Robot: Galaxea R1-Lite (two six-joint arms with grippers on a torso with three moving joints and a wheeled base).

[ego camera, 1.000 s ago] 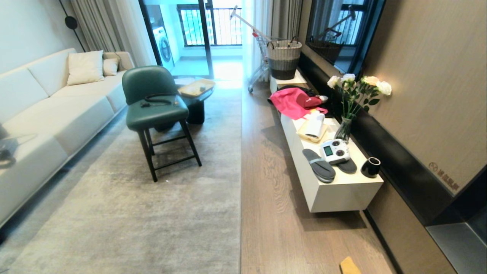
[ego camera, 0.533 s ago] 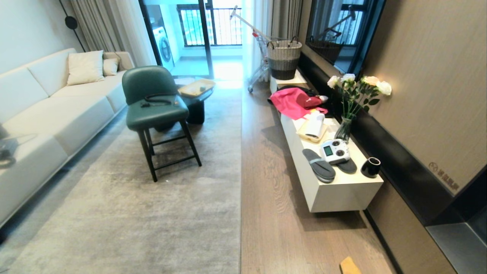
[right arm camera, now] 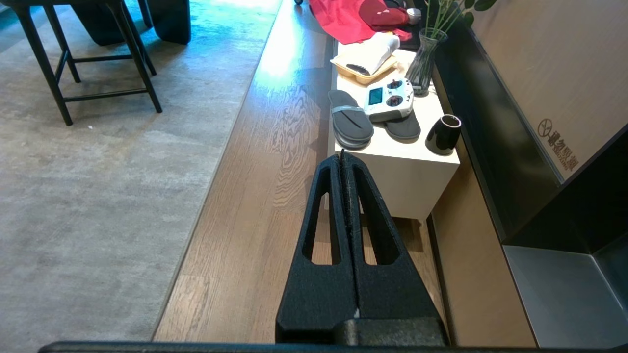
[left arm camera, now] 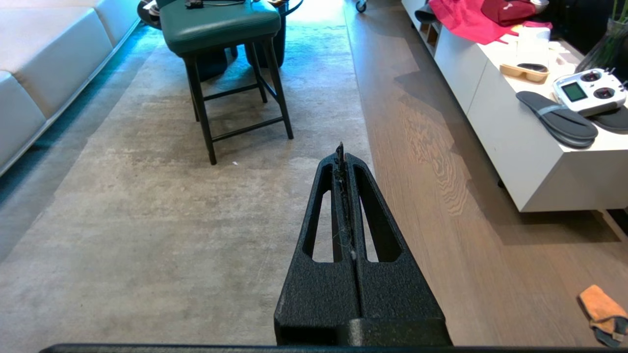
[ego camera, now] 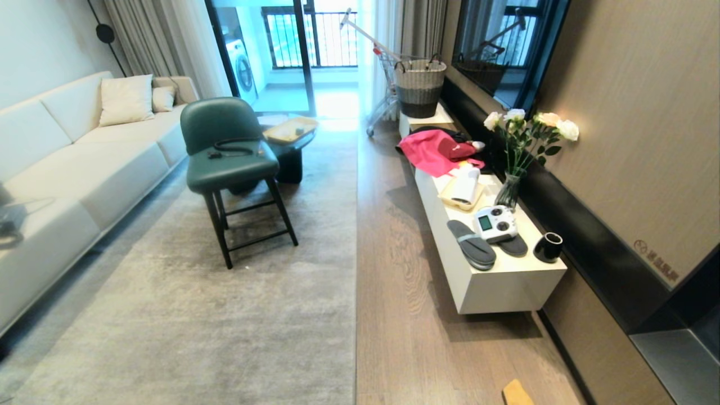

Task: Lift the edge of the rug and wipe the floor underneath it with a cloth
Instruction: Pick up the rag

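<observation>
My left gripper (left arm camera: 343, 156) and right gripper (right arm camera: 342, 162) both hang above the ground with black fingers pressed together, holding nothing. In the head view the straight edge of the large grey-beige short-pile rug (ego camera: 355, 270) runs flat from 12 to 6 o'clock against the brown wood-grain plank floor (ego camera: 405, 292). The small orange-yellow cloth with a dark grey part (left arm camera: 601, 314) lies on those planks at 5 o'clock, well apart from that edge, near the white low cabinet (ego camera: 495, 287).
</observation>
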